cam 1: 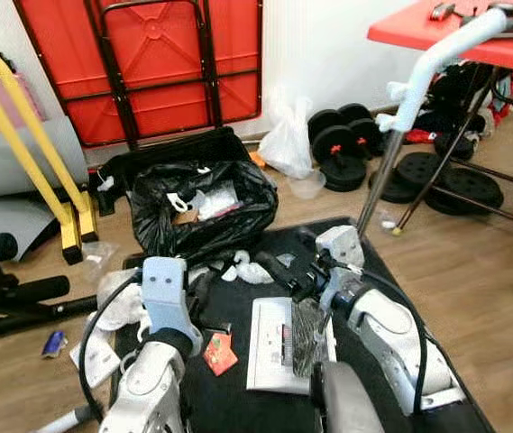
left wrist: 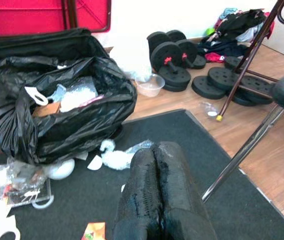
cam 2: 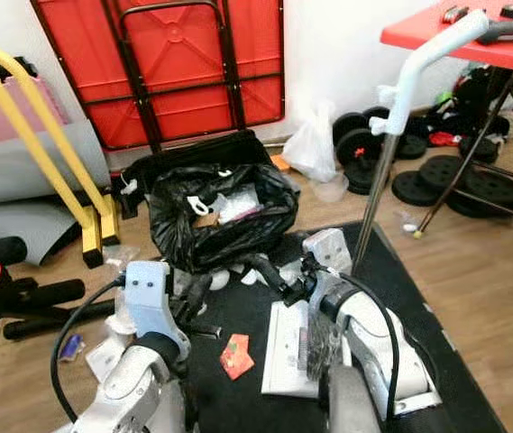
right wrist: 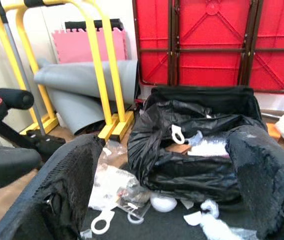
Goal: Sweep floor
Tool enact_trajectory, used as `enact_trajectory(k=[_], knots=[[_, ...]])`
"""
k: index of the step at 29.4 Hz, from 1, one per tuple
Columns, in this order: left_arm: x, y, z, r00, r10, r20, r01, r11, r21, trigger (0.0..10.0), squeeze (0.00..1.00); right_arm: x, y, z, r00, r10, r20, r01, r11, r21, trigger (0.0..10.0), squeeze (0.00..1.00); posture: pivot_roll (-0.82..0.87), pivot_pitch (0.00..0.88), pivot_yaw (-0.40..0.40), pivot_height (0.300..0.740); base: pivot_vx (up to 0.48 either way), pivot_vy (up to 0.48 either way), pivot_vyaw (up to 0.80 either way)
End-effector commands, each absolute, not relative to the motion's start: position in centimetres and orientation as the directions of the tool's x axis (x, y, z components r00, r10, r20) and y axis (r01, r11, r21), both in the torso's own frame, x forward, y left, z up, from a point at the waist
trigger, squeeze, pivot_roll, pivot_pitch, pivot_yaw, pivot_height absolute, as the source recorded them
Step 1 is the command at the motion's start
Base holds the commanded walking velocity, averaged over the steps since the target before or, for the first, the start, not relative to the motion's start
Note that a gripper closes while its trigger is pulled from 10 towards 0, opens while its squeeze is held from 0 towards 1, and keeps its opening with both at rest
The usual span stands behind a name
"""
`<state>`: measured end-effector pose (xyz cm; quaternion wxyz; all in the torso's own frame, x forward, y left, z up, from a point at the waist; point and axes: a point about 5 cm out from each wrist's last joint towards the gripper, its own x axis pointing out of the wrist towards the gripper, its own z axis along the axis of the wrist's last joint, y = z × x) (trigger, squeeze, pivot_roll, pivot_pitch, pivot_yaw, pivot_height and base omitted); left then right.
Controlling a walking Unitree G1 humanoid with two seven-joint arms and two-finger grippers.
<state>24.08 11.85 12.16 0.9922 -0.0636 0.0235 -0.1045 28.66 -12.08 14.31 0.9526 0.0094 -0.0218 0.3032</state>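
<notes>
— Where do our fingers stand?
— Our left gripper (left wrist: 159,192) has its fingers pressed together over the black mat (cam 1: 400,298). Our right gripper (right wrist: 171,180) has its fingers spread wide, nothing between them, facing the black trash bag (cam 1: 204,209).
— And the broom?
— Its white-and-metal handle (cam 1: 400,135) rises just beside our right arm, toward the red table (cam 1: 454,32). The dustpan (cam 1: 279,343) lies flat on the mat between our arms, a red wrapper (cam 1: 220,354) near it, white scraps (cam 1: 249,269) before the bag.
</notes>
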Motion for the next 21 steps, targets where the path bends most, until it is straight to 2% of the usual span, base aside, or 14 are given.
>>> enact_trajectory(k=[1, 8, 16, 21], knots=[[24.1, 11.7, 11.6, 0.968, -0.246, -0.047, 0.239, 0.964, -0.119, 10.0, 0.00, 28.5, -12.2, 14.9, 0.810, 0.581, 0.079, -0.582, 0.813, -0.008, 10.0, 0.00, -0.11, 0.000, -0.014, 0.576, 0.000, 0.000, 0.00], [24.5, 11.8, 11.2, 0.976, -0.213, -0.046, 0.207, 0.972, -0.108, 10.0, 0.00, 27.8, -11.8, 16.4, 0.776, 0.617, 0.127, -0.620, 0.784, -0.023, 10.0, 0.00, -0.12, 0.000, -0.020, 0.601, 0.000, 0.000, 0.00], [25.2, 12.1, 11.8, 0.979, -0.204, -0.020, 0.200, 0.971, -0.134, 10.0, 0.00, 28.3, -13.0, 16.2, 0.813, 0.569, 0.127, -0.569, 0.821, -0.040, 10.0, 0.00, -0.13, 0.000, -0.031, 0.631, 0.000, 0.000, 0.00], [25.9, 11.3, 12.7, 0.975, -0.220, 0.015, 0.220, 0.966, -0.135, 10.0, 0.00, 27.6, -11.5, 16.3, 0.759, 0.635, 0.141, -0.624, 0.772, -0.121, 10.0, 0.00, -0.12, 0.000, -0.019, 0.651, 0.000, 0.000, 0.00]])
